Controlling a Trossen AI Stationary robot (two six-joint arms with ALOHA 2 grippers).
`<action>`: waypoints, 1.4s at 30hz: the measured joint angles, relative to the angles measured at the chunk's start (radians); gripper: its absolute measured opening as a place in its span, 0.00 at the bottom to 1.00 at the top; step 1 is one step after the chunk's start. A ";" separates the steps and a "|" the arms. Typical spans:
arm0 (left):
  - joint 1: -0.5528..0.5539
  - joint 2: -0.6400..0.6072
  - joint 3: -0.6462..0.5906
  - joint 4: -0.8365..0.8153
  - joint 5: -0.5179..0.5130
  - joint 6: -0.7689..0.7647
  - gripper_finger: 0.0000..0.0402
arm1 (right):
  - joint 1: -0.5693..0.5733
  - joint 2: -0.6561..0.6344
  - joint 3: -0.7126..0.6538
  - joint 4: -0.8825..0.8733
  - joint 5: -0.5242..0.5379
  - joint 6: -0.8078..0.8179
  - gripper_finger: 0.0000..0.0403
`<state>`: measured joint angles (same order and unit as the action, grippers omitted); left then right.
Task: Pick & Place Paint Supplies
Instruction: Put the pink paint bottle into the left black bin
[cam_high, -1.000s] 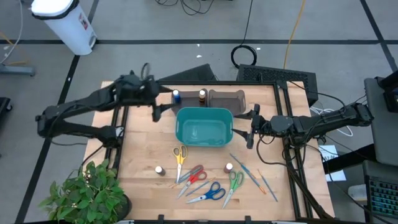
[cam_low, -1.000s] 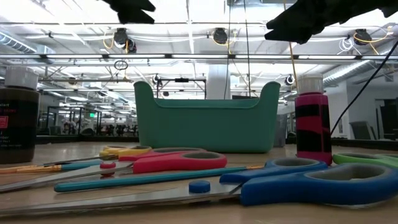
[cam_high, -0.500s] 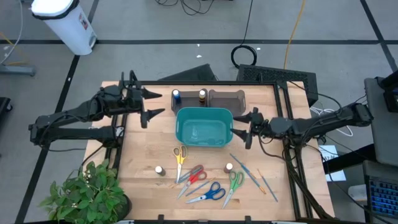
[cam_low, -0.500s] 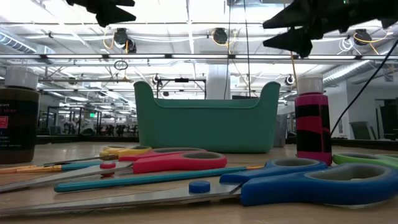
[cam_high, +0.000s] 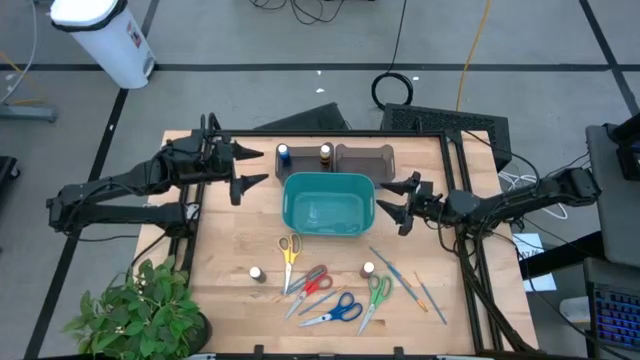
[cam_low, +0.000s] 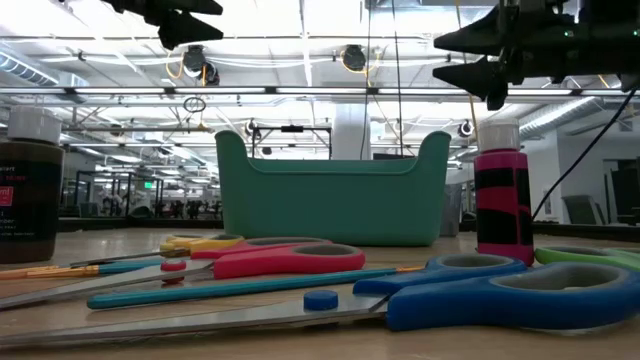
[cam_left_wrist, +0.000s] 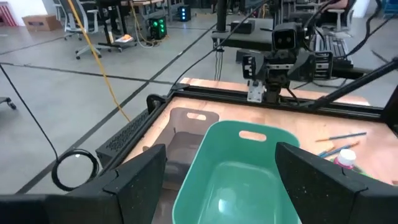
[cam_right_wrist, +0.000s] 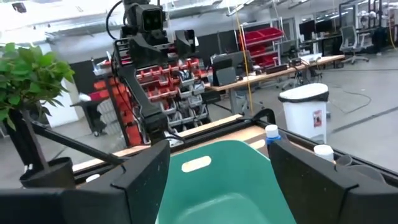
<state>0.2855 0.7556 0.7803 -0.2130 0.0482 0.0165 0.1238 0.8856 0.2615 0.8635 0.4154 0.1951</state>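
While the teal bin (cam_high: 327, 207) sits mid-table from above, the left gripper (cam_high: 245, 168) hangs off its left rim and the right gripper (cam_high: 393, 203) off its right, both spread wide and empty; two bottles (cam_high: 283, 154) stand behind the bin, two more (cam_high: 257, 273) stand in front among the scissors (cam_high: 289, 252), brushes (cam_high: 388, 268) to the right. Down low, a pink-and-black bottle (cam_low: 503, 195) rises beside the bin. Left wrist: dark fingers (cam_left_wrist: 138, 184) parted above the bin. Right wrist: parted likewise.

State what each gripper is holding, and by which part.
Nothing is held. The left gripper and the right gripper hang open and empty on either side of the teal plastic bin.
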 joint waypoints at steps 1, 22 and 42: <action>0.000 -0.004 0.000 -0.002 0.003 0.011 0.77 | 0.000 0.000 0.000 0.000 -0.004 -0.006 0.67; 0.001 -0.330 -0.244 0.010 0.048 0.127 0.77 | 0.146 0.050 0.215 -0.834 -0.206 -0.122 0.67; 0.001 -0.369 -0.259 0.085 0.011 0.056 0.77 | 0.214 0.090 0.057 -0.860 -0.202 0.189 0.72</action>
<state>0.2867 0.3862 0.5213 -0.1281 0.0597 0.0725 0.3381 0.9751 0.3188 0.0031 0.2134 0.3839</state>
